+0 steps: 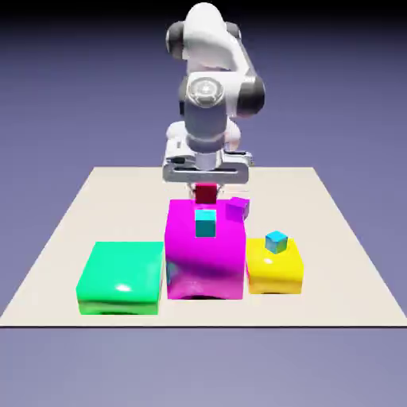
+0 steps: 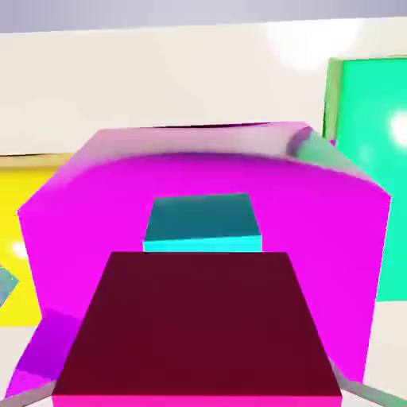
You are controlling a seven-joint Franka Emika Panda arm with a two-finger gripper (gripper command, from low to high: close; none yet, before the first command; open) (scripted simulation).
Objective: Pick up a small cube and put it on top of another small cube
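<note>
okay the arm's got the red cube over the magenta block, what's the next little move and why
Probably ease forward, then lower. The red cube sits in the gripper, behind the teal cube on the magenta block, not yet above it.

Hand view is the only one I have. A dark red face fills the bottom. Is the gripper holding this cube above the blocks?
Observer: Yes. In the exterior view the small red cube sits under the gripper, above the back edge of the magenta block.
Operator: I see one teal cube ahead. Is there a second one?
Observer: Yes. One teal cube is on the magenta block, and another teal cube is on the yellow block.
Operator: Is something else near the red cube?
Observer: A small purple cube sits just to the exterior view's right of it, at the magenta block's back corner.
</note>
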